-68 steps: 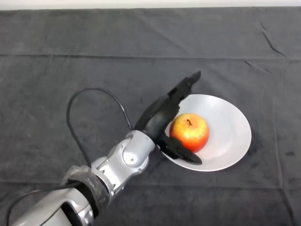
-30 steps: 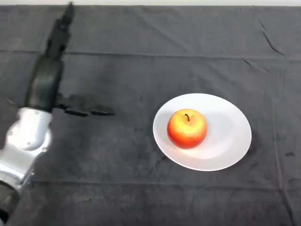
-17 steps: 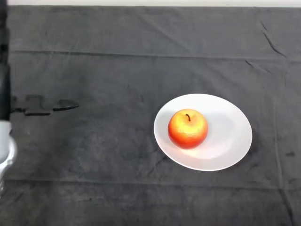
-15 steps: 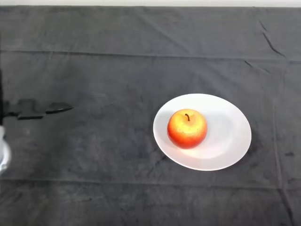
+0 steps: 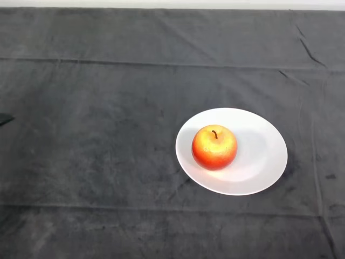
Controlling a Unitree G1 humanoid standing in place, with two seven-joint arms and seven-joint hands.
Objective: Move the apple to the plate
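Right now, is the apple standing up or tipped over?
Standing up. The apple sits on the plate with its stem pointing up.

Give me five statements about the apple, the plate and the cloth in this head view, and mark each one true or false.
1. The apple sits on the plate. True.
2. The apple lies on its side with the stem pointing at the camera's right edge. False: it stands upright, stem on top.
3. The plate is white and round. True.
4. The apple rests at the plate's right rim. False: it sits left of the plate's middle.
5. The plate stands on a dark cloth with creases in it. True.
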